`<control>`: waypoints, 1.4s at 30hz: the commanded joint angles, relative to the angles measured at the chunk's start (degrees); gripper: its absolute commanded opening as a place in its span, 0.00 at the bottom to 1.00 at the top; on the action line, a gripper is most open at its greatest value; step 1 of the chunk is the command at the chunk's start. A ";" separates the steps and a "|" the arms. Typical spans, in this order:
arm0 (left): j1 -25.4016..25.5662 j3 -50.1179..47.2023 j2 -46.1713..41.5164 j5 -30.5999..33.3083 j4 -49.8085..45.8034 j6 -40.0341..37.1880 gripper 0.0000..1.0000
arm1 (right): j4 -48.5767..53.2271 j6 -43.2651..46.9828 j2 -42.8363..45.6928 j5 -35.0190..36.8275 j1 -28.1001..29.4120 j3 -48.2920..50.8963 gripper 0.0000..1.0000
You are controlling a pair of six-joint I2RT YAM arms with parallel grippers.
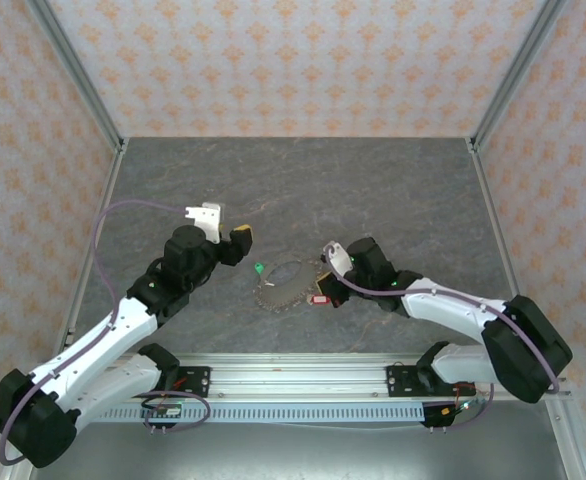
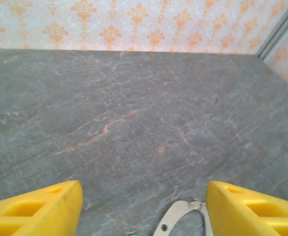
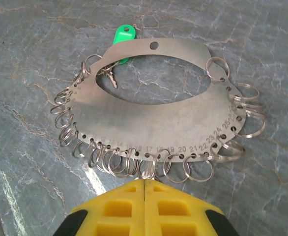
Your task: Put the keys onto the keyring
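Note:
The keyring (image 3: pixel 149 123) is a flat oval metal plate with numbered holes and several split rings along its edge. It lies on the table (image 1: pixel 278 298). A green tag (image 3: pixel 122 35) and a small key (image 3: pixel 109 76) hang at its far side. My right gripper (image 3: pixel 144 181) is shut, holding nothing, above the table by the plate's near edge. A key with a red tag (image 1: pixel 320 298) lies beside the plate, just under my right gripper (image 1: pixel 327 268). My left gripper (image 1: pixel 223 228) stands open left of the plate, holding nothing. In the left wrist view, the plate's edge (image 2: pixel 181 216) shows between the open fingers (image 2: pixel 41 209).
The grey stone-patterned table (image 1: pixel 303 190) is walled in by patterned panels with metal posts (image 1: pixel 73 70) at the back corners. A metal rail (image 1: pixel 293 385) runs along the near edge by the arm bases. The green tag (image 1: pixel 259 267) lies between the two grippers.

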State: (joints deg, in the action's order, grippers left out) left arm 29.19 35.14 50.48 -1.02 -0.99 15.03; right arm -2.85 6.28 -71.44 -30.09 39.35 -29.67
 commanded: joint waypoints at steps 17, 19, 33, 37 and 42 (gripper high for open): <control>0.64 -7.79 14.86 -22.76 5.95 22.54 0.50 | -0.43 -38.38 -7.16 10.15 -4.94 -2.85 0.30; 0.77 -7.13 16.44 -22.91 4.95 21.63 0.50 | -1.64 -38.65 -9.67 8.29 -5.16 -4.32 0.32; 3.16 -4.70 28.59 -21.57 8.51 23.13 0.29 | -5.40 -41.30 -20.56 3.11 -7.01 -8.88 0.36; 3.29 -5.39 30.26 -19.22 7.64 22.59 0.20 | -8.18 -41.68 -21.36 1.43 -7.01 -7.07 0.33; 3.33 -8.61 31.30 -16.70 10.64 23.24 0.18 | -11.42 -42.81 -23.39 -1.21 -7.00 -6.15 0.32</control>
State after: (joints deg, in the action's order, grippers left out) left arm 32.27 28.38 80.79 -20.93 7.09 37.71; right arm -11.31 -35.16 -92.55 -28.42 32.03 -36.73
